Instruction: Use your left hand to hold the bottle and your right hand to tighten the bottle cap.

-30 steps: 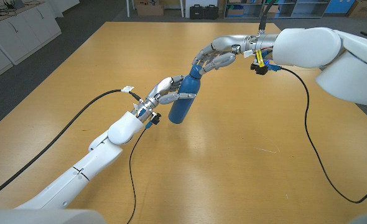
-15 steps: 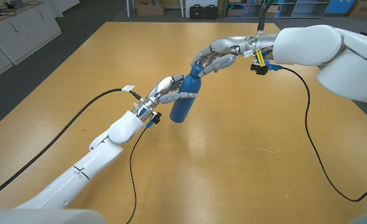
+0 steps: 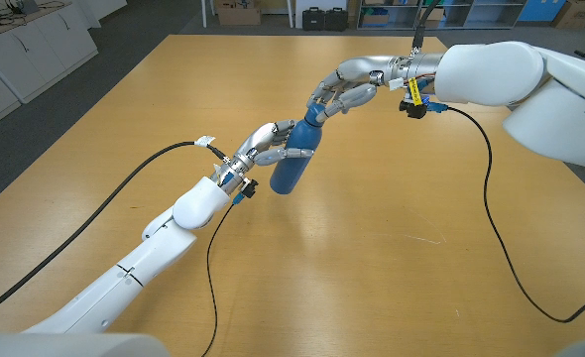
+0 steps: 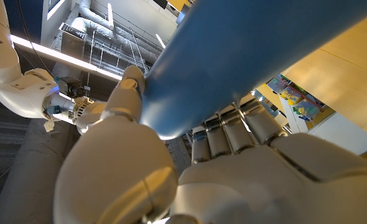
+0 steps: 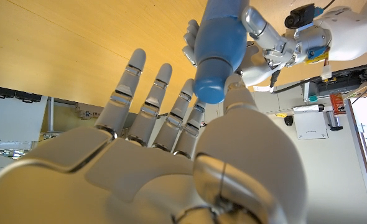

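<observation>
Little moved; left hand (image 3: pixel 269 144) fingers grip bottle (image 3: pixel 294 159).

The right hand (image 3: pixel 340 95) fingers have shifted slightly around the bottle cap (image 3: pixel 313 109).

The head camera looked down over the table (image 3: pixel 392 268); both wrist cameras sat close behind their robot hands, sharing the bottle (image 3: pixel 294 159).
</observation>
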